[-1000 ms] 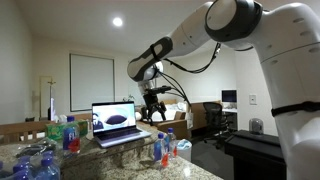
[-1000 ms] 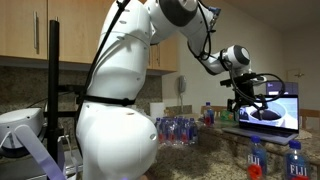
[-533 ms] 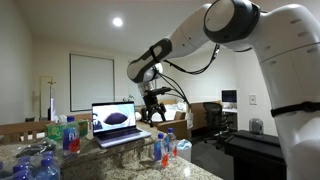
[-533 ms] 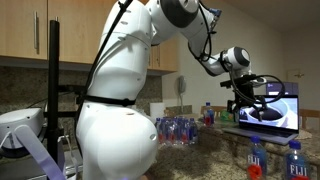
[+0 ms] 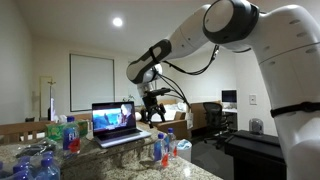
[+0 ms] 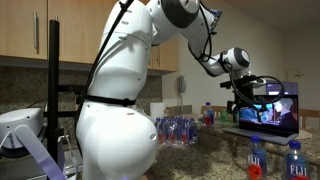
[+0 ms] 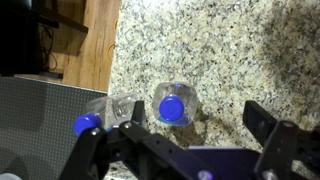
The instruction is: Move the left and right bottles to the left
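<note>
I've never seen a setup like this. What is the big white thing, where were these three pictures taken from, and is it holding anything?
The big white thing is a robot arm, steered remotely by a person. Two pictures come from cameras standing in the room. The third comes from a camera on the arm's wrist, looking down. On the speckled stone counter stand an open laptop and water bottles with blue caps. The wrist view shows two from above: one bottle below the jaws and a second bottle beside it. The jaws are spread open, hang above the bottles and hold nothing.
</note>
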